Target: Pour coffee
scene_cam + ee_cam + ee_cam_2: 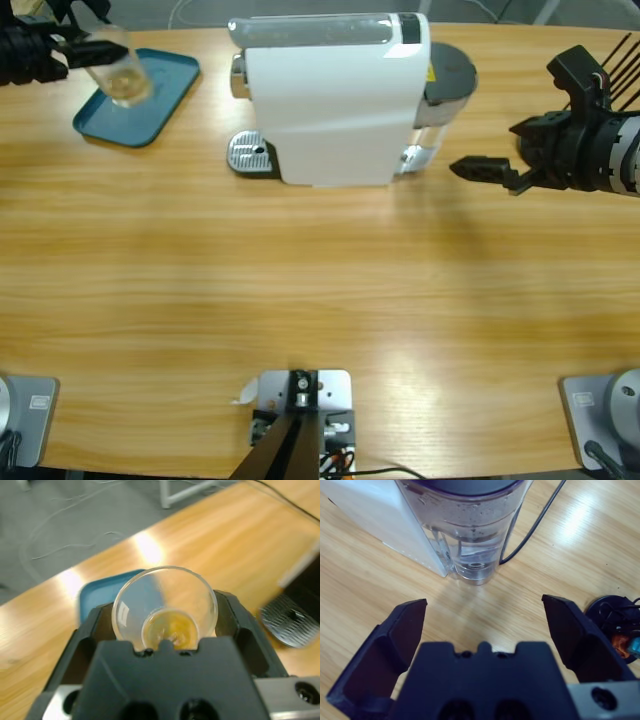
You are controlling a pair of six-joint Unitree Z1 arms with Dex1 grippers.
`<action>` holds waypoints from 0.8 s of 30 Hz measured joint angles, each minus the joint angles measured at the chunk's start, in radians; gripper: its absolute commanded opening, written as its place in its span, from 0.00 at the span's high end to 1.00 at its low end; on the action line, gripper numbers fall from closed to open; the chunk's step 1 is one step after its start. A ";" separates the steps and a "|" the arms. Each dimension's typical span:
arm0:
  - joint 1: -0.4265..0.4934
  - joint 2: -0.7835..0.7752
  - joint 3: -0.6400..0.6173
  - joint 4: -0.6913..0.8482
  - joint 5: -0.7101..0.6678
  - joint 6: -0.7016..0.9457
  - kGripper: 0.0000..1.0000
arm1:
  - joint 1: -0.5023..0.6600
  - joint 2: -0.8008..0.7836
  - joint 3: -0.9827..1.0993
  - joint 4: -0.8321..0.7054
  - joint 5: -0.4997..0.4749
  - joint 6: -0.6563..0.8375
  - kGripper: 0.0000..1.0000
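- Left tool grips one glass tumbler holding coffee, above one teal tray.
- One white coffee machine stands mid-counter.
- Right tool gapes wide, grasping nothing, beside the machine's water tank.

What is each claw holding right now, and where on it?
Left claw grips the glass tumbler of coffee by its upper sides, above the blue tray. Right claw is open, holding nothing.
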 measured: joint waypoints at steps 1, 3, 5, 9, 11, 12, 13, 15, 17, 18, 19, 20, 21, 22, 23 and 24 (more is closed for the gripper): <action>0.001 0.005 -0.001 -0.018 0.033 -0.005 1.00 | 0.000 0.000 0.001 0.000 -0.003 0.000 0.00; 0.002 0.028 -0.008 -0.052 0.086 -0.011 1.00 | 0.000 0.000 0.001 0.000 -0.010 0.000 0.00; 0.004 0.069 -0.024 -0.082 0.126 -0.027 1.00 | 0.000 0.000 0.001 0.000 -0.014 0.000 0.00; 0.005 0.148 -0.068 -0.111 0.183 -0.056 1.00 | 0.000 0.000 0.002 -0.003 -0.026 0.004 0.00; 0.005 0.184 -0.083 -0.121 0.190 -0.058 1.00 | 0.000 0.000 0.002 -0.005 -0.030 0.008 0.00; 0.005 0.200 -0.088 -0.127 0.191 -0.058 1.00 | 0.000 0.000 0.002 -0.006 -0.030 0.009 0.00; 0.005 0.217 -0.091 -0.135 0.191 -0.058 1.00 | 0.000 0.000 0.002 -0.007 -0.031 0.009 0.00; 0.004 0.247 -0.095 -0.152 0.191 -0.058 1.00 | 0.000 0.001 0.002 -0.008 -0.031 0.010 0.00; 0.003 0.267 -0.095 -0.162 0.191 -0.058 1.00 | 0.000 0.002 0.002 -0.015 -0.031 0.010 0.00; 0.002 0.274 -0.095 -0.165 0.191 -0.058 1.00 | 0.000 0.003 0.002 -0.019 -0.031 0.010 0.00; 0.002 0.279 -0.095 -0.168 0.191 -0.058 1.00 | 0.000 0.004 0.002 -0.022 -0.031 0.010 0.00; 0.002 0.283 -0.095 -0.170 0.191 -0.058 1.00 | 0.000 0.006 0.002 -0.023 -0.031 0.010 0.00; 0.001 0.287 -0.095 -0.173 0.191 -0.058 1.00 | 0.000 0.010 0.002 -0.023 -0.031 0.010 0.00; 0.000 0.292 -0.096 -0.174 0.191 -0.058 1.00 | 0.000 0.013 0.002 -0.023 -0.033 0.010 0.00; -0.001 0.297 -0.096 -0.175 0.191 -0.058 1.00 | 0.000 0.016 0.002 -0.023 -0.034 0.010 0.00; -0.001 0.304 -0.096 -0.177 0.191 -0.058 1.00 | 0.000 0.019 0.002 -0.023 -0.036 0.010 0.00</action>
